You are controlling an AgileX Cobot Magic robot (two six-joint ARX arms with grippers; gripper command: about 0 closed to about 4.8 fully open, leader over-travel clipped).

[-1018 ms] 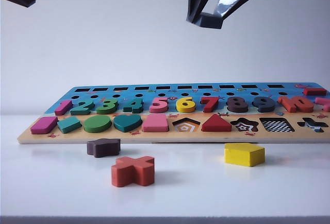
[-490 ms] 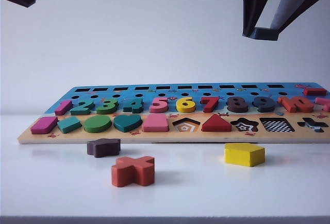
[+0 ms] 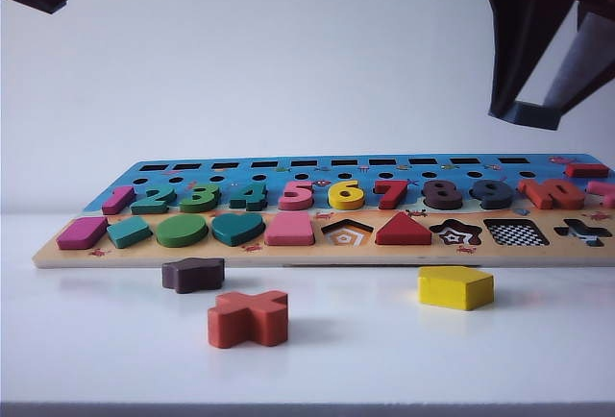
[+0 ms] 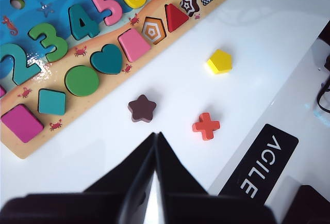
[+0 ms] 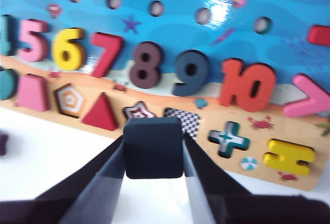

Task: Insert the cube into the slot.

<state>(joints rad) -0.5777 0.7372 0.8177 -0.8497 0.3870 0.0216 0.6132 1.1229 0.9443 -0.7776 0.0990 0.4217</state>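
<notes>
The cube, a dark navy square block, sits clamped between the two fingers of my right gripper. In the exterior view the right gripper hangs high at the right, well above the puzzle board, with the cube at its lower end. The slot, a square recess with a checkered bottom, lies in the board's front row below it. In the right wrist view the slot shows just past the cube, partly covered by it. My left gripper is shut and empty above the white table.
Three loose blocks lie on the table in front of the board: a yellow pentagon, a dark brown star and an orange cross. A star recess and a cross recess flank the slot.
My right gripper has carried the cube to the right and lower in the exterior view. The left arm and the loose blocks have stayed still.
</notes>
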